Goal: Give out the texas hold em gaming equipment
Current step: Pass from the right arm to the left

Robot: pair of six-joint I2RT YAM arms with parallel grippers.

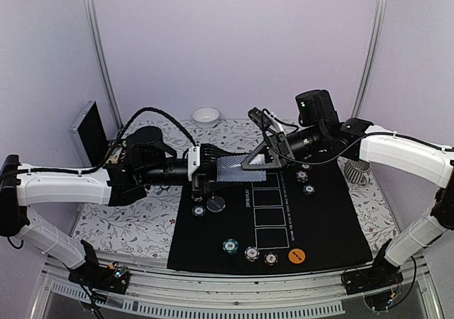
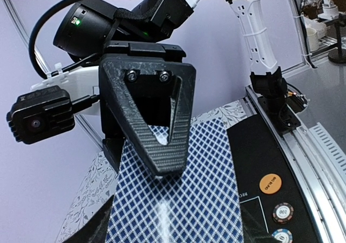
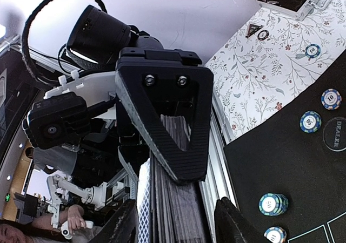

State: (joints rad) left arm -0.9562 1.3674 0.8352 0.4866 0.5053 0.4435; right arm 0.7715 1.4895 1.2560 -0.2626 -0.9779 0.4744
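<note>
My left gripper (image 1: 204,167) is shut on a deck of blue-diamond-backed playing cards (image 1: 231,169), held in the air above the black mat (image 1: 319,227). In the left wrist view the deck (image 2: 184,200) fills the space between my fingers (image 2: 85,231). The right gripper (image 1: 257,161) straddles the deck's free end; one of its black fingers (image 2: 157,124) lies over the top card. In the right wrist view the deck (image 3: 181,216) stands edge-on, with gaps to both fingers (image 3: 125,224), so this gripper is open. Chips (image 1: 230,246) and an orange disc (image 1: 296,255) lie on the mat.
A white bowl (image 1: 206,117) stands at the back. An open metal case (image 1: 89,131) sits at the back left. More chips (image 1: 302,176) lie by the right arm, a dark disc (image 1: 215,204) and a chip (image 1: 198,210) under the left gripper. A wire object (image 1: 358,170) rests at the right.
</note>
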